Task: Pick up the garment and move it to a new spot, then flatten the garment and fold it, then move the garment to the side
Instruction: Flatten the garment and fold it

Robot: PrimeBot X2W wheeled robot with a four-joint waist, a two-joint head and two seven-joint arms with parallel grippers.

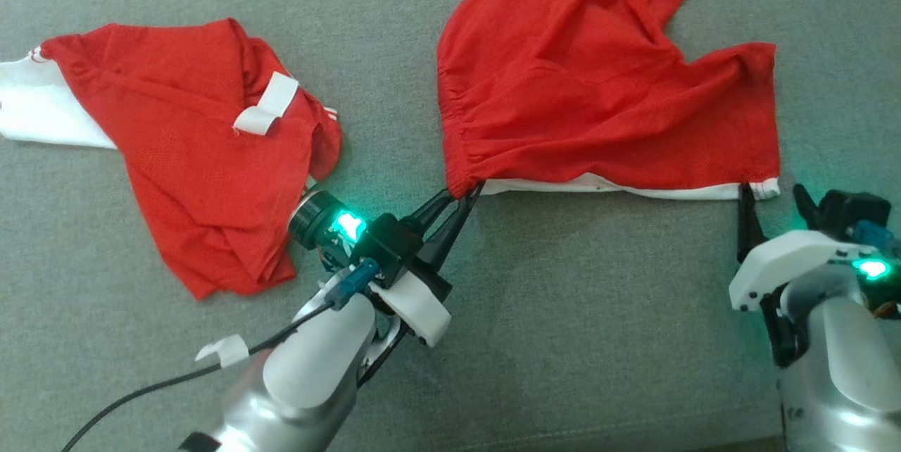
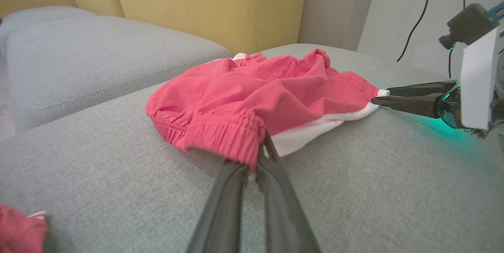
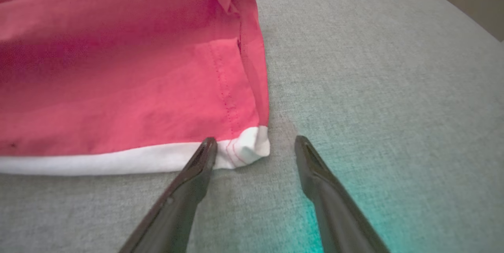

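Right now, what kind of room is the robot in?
Probably a living room: there's a grey sofa seat with yellow back cushions behind it, and red shorts lying on it.

**Desk:** What does the left arm look like?

**Photographer:** A smooth silver-grey metal forearm (image 1: 317,360). A thin black cable (image 1: 141,392) runs along it, tagged with a white tape tab (image 1: 224,350) and plugged in through a blue connector (image 1: 355,279). A black cylindrical wrist camera (image 1: 313,216) sits beside a glowing green light (image 1: 348,225). The left gripper (image 1: 466,191) has two long, dark, tapering fingers (image 2: 220,213).

**Desk:** And the right?

**Photographer:** The same silver-grey shell (image 1: 845,360), plus a white plastic plate (image 1: 788,258) dotted with dark screws and a second green lamp (image 1: 873,269). The right gripper (image 1: 771,189) carries matching dark prongs (image 3: 185,190).
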